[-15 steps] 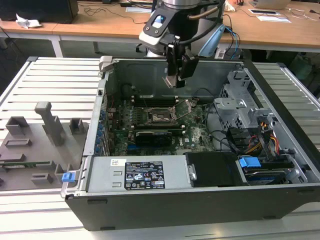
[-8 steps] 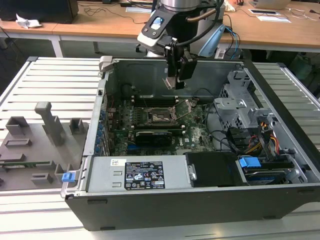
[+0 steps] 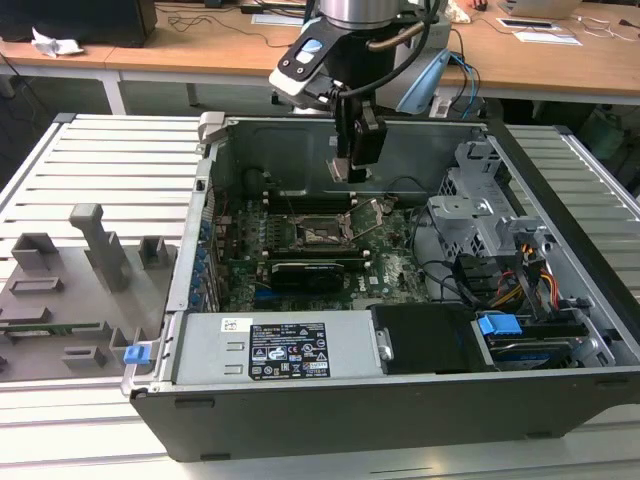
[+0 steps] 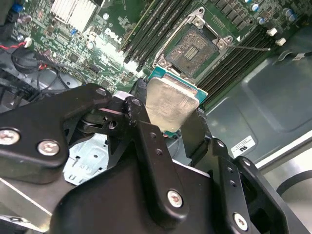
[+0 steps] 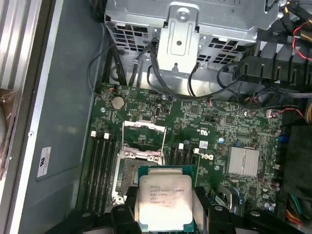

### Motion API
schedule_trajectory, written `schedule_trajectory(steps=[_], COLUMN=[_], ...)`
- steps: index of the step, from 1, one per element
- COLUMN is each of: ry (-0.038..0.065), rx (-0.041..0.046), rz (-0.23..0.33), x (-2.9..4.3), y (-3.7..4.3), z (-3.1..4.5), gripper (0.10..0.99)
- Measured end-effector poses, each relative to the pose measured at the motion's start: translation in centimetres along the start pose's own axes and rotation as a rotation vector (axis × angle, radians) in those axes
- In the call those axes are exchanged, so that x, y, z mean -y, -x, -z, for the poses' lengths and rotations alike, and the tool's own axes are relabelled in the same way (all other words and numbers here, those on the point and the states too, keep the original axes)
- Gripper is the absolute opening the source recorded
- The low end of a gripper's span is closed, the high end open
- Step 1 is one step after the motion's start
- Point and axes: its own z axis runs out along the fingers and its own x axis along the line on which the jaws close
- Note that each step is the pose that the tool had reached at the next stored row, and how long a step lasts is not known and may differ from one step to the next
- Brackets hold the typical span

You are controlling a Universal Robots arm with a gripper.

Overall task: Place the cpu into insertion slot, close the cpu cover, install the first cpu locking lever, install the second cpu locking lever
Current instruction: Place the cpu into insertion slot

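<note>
You're in a robotics lab or workshop: an opened computer case (image 3: 400, 412) sits on a slatted metal tabletop (image 3: 110, 160), grey fixtures (image 3: 95, 245) beside it, wooden desks (image 3: 200, 48) with papers (image 3: 546, 35) behind.

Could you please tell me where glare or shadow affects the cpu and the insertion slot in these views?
Second wrist view: glare whitens the cpu face between the fingers. First wrist view: part of that face is washed out too. Exterior view: the insertion slot lies dim inside the case.
</note>
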Motion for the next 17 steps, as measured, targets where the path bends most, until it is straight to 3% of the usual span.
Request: schedule_trajectory(steps=[2,17], ry=[0.0,0.0], rx=[0.0019,0.0029], rz=[-0.019,-0.02], x=[0.03,0.16], y=[-0.01,-0.02], z=[-0.19,-1.55], gripper=[0.525,0.525])
